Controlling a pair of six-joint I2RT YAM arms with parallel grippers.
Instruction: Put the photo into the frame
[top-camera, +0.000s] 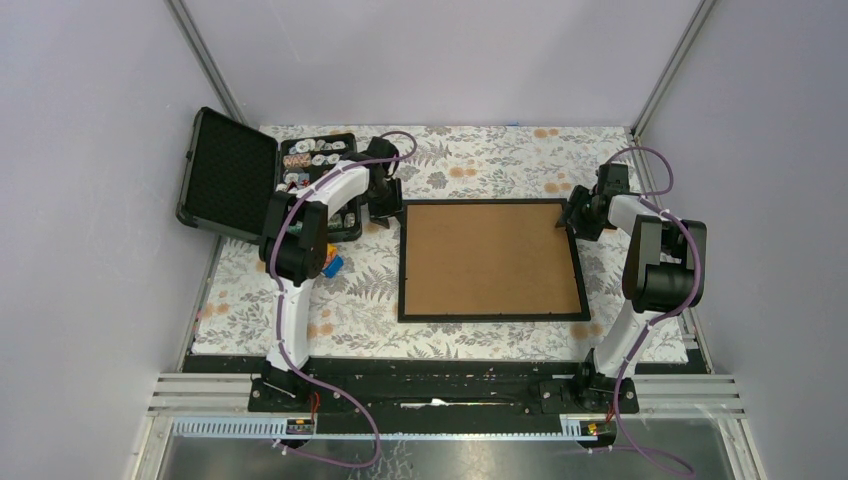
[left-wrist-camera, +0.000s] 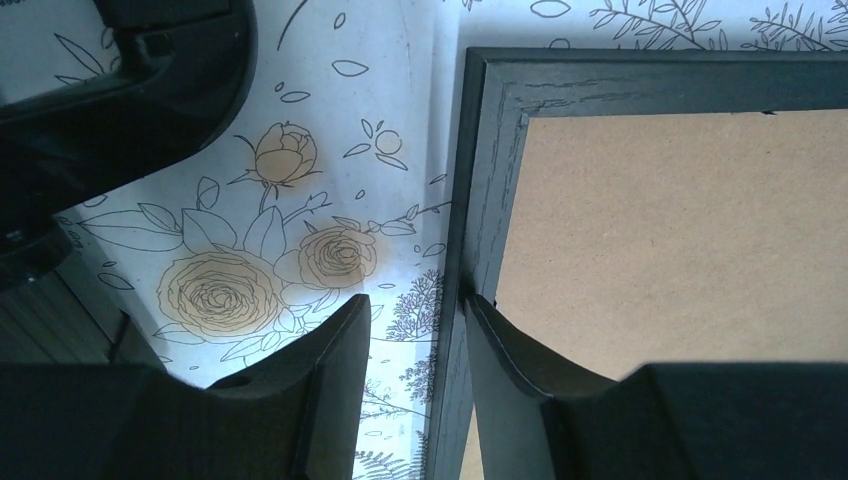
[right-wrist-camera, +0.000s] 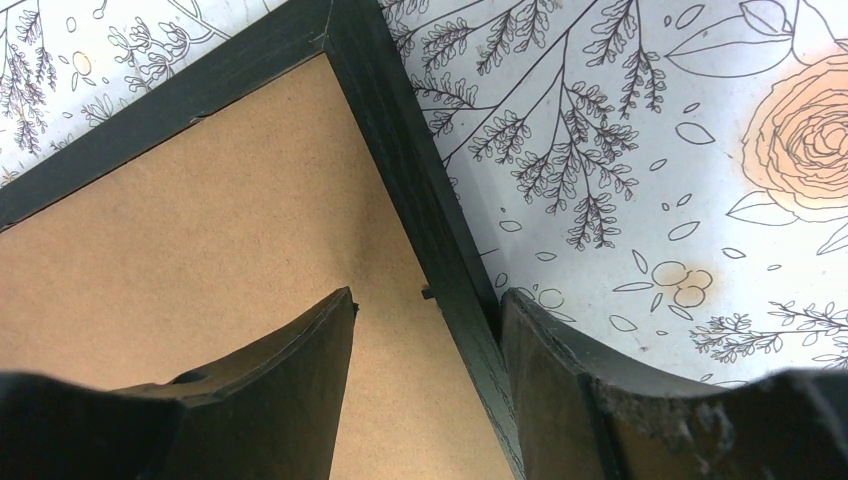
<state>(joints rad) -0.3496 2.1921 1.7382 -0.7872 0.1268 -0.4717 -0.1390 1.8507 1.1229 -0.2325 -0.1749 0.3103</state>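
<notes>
The frame (top-camera: 490, 316) lies back-up in the middle of the table, its brown board (top-camera: 488, 258) facing me inside thin black moulding. The photo is hidden or out of view. My left gripper (top-camera: 388, 212) is at the frame's far left corner. In the left wrist view it (left-wrist-camera: 416, 300) is open astride the left moulding (left-wrist-camera: 480, 160), with the right finger against the inner edge and the left finger apart over the cloth. My right gripper (top-camera: 568, 218) is at the far right corner. It (right-wrist-camera: 430, 295) is open astride the right moulding (right-wrist-camera: 400, 130), one finger over the board and the other touching the outer edge.
An open black case (top-camera: 228, 172) with a foam-lined lid stands at the far left, its tray (top-camera: 318, 160) holding several small items. A small blue and orange object (top-camera: 332, 265) lies by the left arm. A floral cloth (top-camera: 480, 160) covers the table. Grey walls close in on three sides.
</notes>
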